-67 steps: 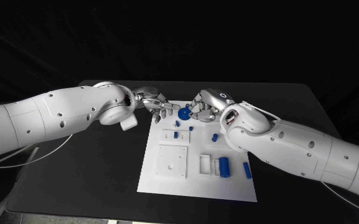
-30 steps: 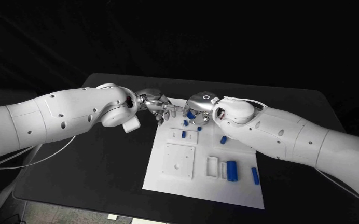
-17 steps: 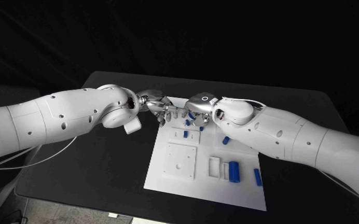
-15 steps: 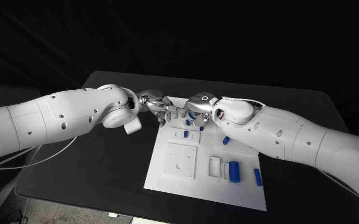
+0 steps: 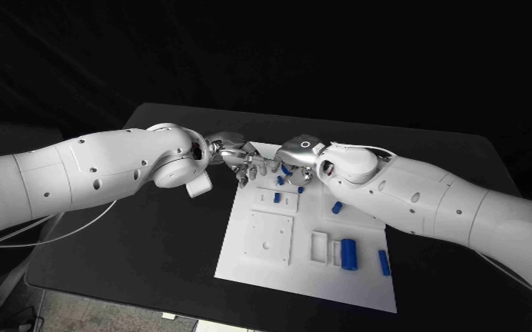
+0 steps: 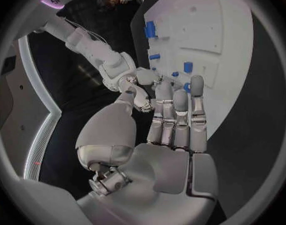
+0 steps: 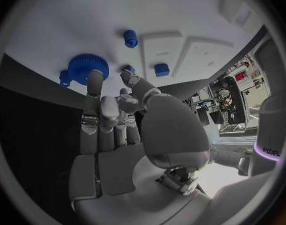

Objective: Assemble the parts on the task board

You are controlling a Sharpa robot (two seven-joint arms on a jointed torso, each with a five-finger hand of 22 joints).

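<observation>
Right hand [image 5: 297, 164] lowered, fingertip [image 7: 94, 78] touching blue gear [image 7: 84, 66]

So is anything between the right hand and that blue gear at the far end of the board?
Nothing visible. In the right wrist view the right hand has a fingertip at the blue gear, with other small blue pieces near it.

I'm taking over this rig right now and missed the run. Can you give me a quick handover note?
Left hand: fingers apart, holding nothing, over the task board's far corner.
Right hand: fingertips on the blue gear at the board's far edge; firm grip not confirmed.
Elsewhere on the board: a large blue cylinder, a thinner blue pin, small blue pegs mid-board.
Done: unclear. Left: seat the gear, then the loose pieces.
</observation>
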